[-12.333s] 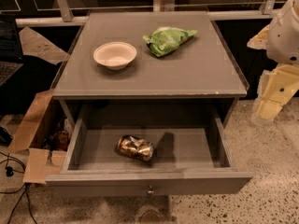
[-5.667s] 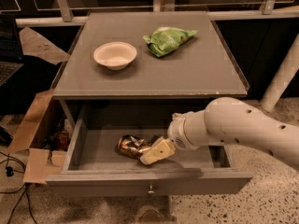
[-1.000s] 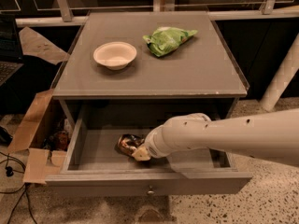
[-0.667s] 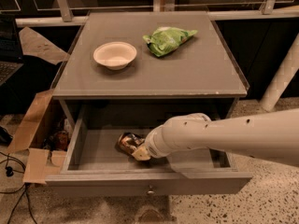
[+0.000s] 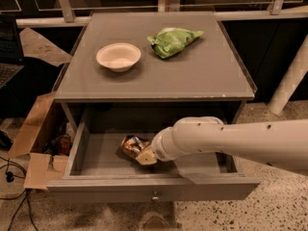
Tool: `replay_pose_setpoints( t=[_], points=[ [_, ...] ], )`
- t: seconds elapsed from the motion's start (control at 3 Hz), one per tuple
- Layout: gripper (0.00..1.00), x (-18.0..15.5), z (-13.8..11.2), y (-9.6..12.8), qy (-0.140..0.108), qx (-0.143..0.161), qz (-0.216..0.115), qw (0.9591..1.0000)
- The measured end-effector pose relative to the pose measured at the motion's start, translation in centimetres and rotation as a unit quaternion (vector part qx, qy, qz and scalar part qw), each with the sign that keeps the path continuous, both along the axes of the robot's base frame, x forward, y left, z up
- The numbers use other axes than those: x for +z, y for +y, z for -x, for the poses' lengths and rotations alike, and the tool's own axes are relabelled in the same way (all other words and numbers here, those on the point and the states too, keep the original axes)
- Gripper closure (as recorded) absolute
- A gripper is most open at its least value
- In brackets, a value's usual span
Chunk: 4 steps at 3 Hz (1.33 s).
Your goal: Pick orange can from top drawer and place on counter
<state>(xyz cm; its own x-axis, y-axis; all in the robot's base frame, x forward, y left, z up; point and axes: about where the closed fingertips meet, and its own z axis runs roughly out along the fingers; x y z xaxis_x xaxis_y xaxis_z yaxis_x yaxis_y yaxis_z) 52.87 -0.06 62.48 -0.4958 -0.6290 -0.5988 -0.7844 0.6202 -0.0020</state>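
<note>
The orange can (image 5: 131, 144) lies on its side in the open top drawer (image 5: 96, 188), left of the middle of the drawer floor. My gripper (image 5: 146, 156) reaches into the drawer from the right on a thick white arm (image 5: 231, 141). Its cream tip sits against the can's right end and hides part of it. The counter (image 5: 197, 76) above the drawer is a flat grey tabletop.
A white bowl (image 5: 118, 57) and a green snack bag (image 5: 173, 41) sit on the counter, at the back left and back centre. An open cardboard box (image 5: 36, 138) stands left of the cabinet. A white post (image 5: 289, 83) leans at the right. Cables (image 5: 9, 177) lie on the floor.
The arm came in from the right and reached into the drawer, moving left to the can. Over the last second it has barely moved.
</note>
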Motion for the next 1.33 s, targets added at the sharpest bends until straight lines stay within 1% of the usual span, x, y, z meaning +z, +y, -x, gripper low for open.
replay_pose_setpoints(
  t=[0.33,0.67,1.0,1.33],
  points=[
    [1.00,3.4,0.8,0.3,0.002,0.025,-0.041,0.9988],
    [1.00,7.8,2.0,-1.0,0.002,0.059,-0.084,0.9947],
    [1.00,13.3,3.6,-3.3,-0.020,0.131,-0.123,0.9835],
    [1.00,17.4,4.3,-4.1,-0.032,0.182,-0.155,0.9703]
  ],
)
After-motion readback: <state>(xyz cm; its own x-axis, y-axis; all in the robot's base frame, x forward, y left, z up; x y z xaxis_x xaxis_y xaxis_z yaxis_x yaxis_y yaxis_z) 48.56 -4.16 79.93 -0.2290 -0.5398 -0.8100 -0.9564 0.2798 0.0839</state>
